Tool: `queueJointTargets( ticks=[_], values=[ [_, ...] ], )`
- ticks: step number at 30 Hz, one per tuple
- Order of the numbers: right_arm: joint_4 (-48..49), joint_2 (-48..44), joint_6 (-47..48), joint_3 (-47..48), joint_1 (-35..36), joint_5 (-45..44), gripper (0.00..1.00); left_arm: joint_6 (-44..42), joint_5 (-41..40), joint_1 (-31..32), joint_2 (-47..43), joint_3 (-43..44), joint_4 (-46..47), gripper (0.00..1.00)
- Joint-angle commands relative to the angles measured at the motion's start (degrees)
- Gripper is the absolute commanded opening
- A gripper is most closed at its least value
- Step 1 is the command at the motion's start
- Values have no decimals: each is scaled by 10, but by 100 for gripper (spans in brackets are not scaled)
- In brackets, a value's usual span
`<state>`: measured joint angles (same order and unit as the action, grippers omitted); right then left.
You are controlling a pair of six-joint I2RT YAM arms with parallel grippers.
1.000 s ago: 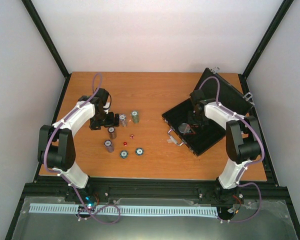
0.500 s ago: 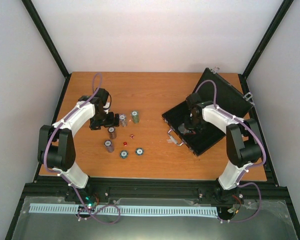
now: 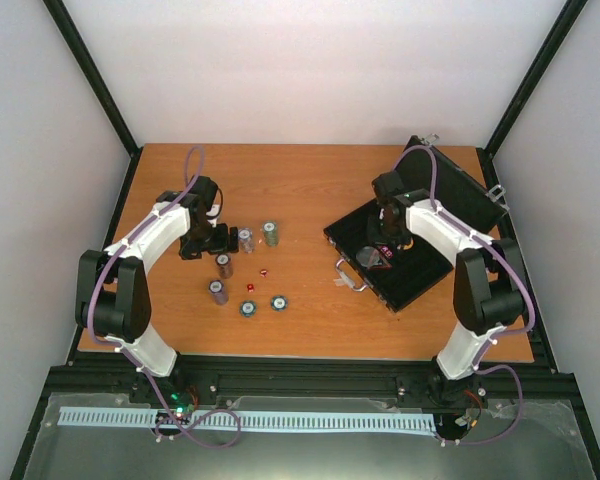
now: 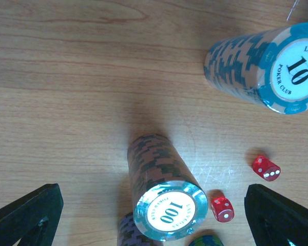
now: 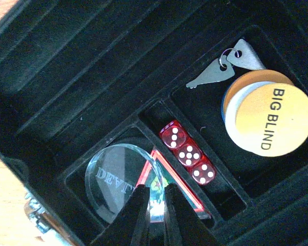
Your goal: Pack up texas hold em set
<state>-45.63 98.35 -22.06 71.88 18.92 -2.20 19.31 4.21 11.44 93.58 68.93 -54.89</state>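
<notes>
Black moulded lining filled the open case [image 3: 405, 290], which lay at the right of the wooden table [image 3: 310, 180] with its lid propped back. Packing looked partway done. Three translucent red dice [image 5: 187, 152] sat in a narrow slot, and a yellow-faced Big Blind disc [image 5: 272, 120] lay in the next compartment beside two small metal keys [image 5: 220, 69]. A clear round dealer disc [image 5: 113, 179] leaned in the pocket alongside. The right gripper [image 5: 154, 205] hung over that pocket, its jaws drawn to a slit at the disc's rim. Whether they pinched it could not be told. The left gripper [image 4: 154, 215] stood spread wide to either side of a brown ridged chip stack [image 4: 159, 195] marked 100, touching nothing. A blue stack [image 4: 267, 66] and two loose dice [image 4: 222, 209] lay near it on the wood. The next move, as I judged it, called for the right jaws to open and close again over the case.
</notes>
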Motion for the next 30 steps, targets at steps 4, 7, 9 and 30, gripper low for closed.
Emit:
queueJointTargets(
  ticks=[4, 7, 9, 30],
  values=[
    [3, 57, 8, 36, 3, -6, 12, -6, -5, 2, -5, 26, 1, 100],
    [11, 74, 8, 41, 3, -13, 12, -6, -6, 2, -7, 24, 2, 100],
    [17, 84, 8, 41, 3, -21, 12, -7, -5, 2, -7, 24, 2, 100],
    [18, 54, 31, 38, 3, 4, 12, -7, -4, 2, -3, 20, 5, 100]
  ],
)
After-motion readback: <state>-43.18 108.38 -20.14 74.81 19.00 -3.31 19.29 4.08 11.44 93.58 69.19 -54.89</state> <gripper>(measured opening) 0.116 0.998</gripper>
